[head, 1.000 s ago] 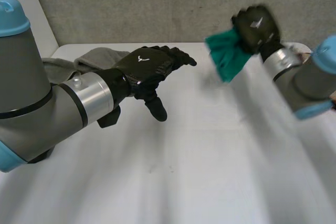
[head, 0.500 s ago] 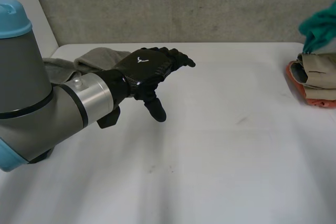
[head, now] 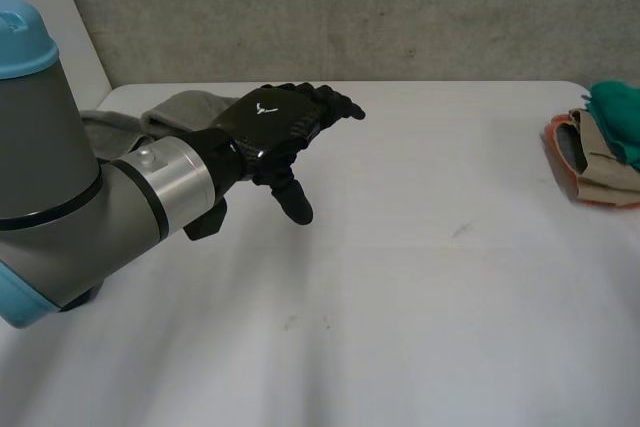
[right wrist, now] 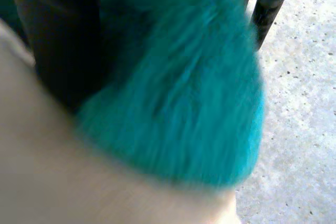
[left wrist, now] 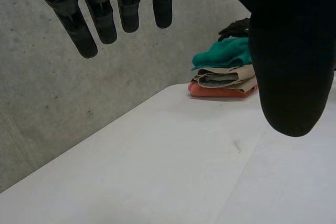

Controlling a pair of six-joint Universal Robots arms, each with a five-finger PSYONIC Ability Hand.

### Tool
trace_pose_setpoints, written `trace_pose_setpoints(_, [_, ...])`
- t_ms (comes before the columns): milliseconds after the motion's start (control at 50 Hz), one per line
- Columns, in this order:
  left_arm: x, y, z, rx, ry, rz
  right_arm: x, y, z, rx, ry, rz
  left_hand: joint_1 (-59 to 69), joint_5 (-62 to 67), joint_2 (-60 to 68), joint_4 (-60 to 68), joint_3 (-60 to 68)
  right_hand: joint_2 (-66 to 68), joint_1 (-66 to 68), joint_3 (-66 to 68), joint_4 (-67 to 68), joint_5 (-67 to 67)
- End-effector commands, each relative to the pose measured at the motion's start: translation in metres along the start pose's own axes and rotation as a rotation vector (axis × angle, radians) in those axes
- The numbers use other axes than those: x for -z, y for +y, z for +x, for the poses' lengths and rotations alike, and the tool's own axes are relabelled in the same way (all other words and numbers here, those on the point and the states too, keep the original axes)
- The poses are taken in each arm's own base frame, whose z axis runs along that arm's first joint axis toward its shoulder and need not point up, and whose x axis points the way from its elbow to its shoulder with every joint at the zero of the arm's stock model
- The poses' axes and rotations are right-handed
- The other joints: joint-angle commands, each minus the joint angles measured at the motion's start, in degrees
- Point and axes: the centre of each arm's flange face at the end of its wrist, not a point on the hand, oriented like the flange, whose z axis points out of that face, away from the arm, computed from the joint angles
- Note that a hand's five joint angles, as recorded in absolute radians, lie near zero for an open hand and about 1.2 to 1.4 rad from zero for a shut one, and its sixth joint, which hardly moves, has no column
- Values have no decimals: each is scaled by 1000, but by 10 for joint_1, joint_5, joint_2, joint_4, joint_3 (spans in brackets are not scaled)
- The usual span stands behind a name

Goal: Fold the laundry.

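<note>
L hand [head: 278,129] is hovering over the white table [head: 400,297] toward its far-left part, fingers straight and spread, thumb pointing down, holding nothing. In L wrist view fingers and thumb are hanging well apart w/ bare tabletop under them. Grey cloth [head: 190,107] is lying crumpled on the table just behind L hand and forearm, by the far-left corner; can't tell whether it's touching the hand. R hand [right wrist: 52,35] is sitting at the table's far-right edge on top of the stack of folded laundry [left wrist: 223,80] and is releasing the teal cloth [right wrist: 184,93]. In R wrist view the cloth is bulging out btwn thumb on one side and fingers on the other, running up toward the palm. Teal cloth is lying on top of the stack, resting on a beige piece [head: 600,172]. An orange piece [left wrist: 220,91] is lying at the bottom, touching the table. In L wrist view R hand's dark fingers are showing on the teal cloth's upper side, toward the concrete wall [head: 350,7]. Stack and teal cloth are sitting well apart from L hand, across the table from it.
</note>
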Motion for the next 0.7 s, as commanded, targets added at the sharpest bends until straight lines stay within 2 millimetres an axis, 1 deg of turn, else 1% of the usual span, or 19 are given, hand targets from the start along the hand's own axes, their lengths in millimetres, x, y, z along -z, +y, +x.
trace_pose_setpoints(20, [0,0,0,0,2,0,-2,-34,18,-11,64,-22,26,25,30,31,29,-36,-21,-35,-41,-79])
trace_pose_setpoints(120, [0,-1,1,-1,3,1,5,-63,37,-11,118,-57,24,23,28,30,27,-36,-21,-35,-41,-79])
trace_pose_setpoints(140, [1,-1,1,-2,3,3,10,-74,42,8,129,-68,24,23,28,30,27,-36,-21,-35,-41,-79])
trace_pose_setpoints(200, [1,-1,1,0,3,3,16,-88,47,39,143,-90,24,23,28,30,27,-36,-21,-35,-41,-79])
trace_pose_setpoints(220, [1,-1,2,-2,4,3,20,-97,49,71,148,-104,24,23,28,30,27,-36,-21,-35,-41,-79])
trace_pose_setpoints(280, [1,-2,2,-2,4,6,27,-109,54,141,163,-126,21,20,25,26,24,-36,-21,-35,-41,-79])
trace_pose_setpoints(360, [2,-5,2,-5,5,14,36,-133,68,307,208,-164,21,20,25,26,24,-36,-21,-35,-41,-79])
trace_pose_setpoints(380, [3,-7,2,-6,3,20,37,-145,75,395,254,-180,21,20,25,26,24,-36,-21,-35,-41,-79])
trace_pose_setpoints(420, [4,-9,1,-9,-1,25,38,-159,85,489,325,-198,19,18,23,25,22,-36,-21,-35,-41,-79])
trace_pose_setpoints(440, [4,-10,1,-10,0,28,38,-164,89,531,365,-207,17,17,21,23,21,-36,-21,-35,-41,-79])
trace_pose_setpoints(460, [5,-12,2,-13,-1,35,37,-179,98,612,442,-213,17,17,21,23,21,-36,-21,-35,-41,-79])
trace_pose_setpoints(480, [5,-13,2,-15,-1,39,35,-186,101,643,479,-212,16,15,20,21,19,-36,-21,-35,-41,-79])
trace_pose_setpoints(520, [6,-15,1,-19,-5,47,31,-198,100,680,529,-200,16,15,20,21,19,-36,-21,-35,-41,-79])
trace_pose_setpoints(540, [6,-18,1,-25,-7,61,13,-215,79,669,519,-134,14,13,18,20,17,-36,-21,-35,-41,-79])
trace_pose_setpoints(560, [7,-19,0,-28,-9,68,1,-228,60,651,492,-80,14,13,18,20,17,-36,-21,-35,-41,-79])
trace_pose_setpoints(600, [7,-22,-1,-34,-14,84,-18,-250,23,585,439,17,14,13,18,20,17,-36,-21,-35,-41,-79])
trace_pose_setpoints(620, [7,-25,-4,-36,-22,99,-29,-270,-13,495,380,100,14,13,18,20,17,-36,-21,-35,-41,-79])
trace_pose_setpoints(680, [8,-27,-10,-35,-38,110,-32,-293,-59,341,287,184,14,13,18,20,17,-36,-21,-35,-41,-79])
trace_pose_setpoints(700, [8,-26,-14,-31,-46,111,-29,-302,-86,231,226,215,11,10,15,16,14,-36,-21,-35,-41,-79])
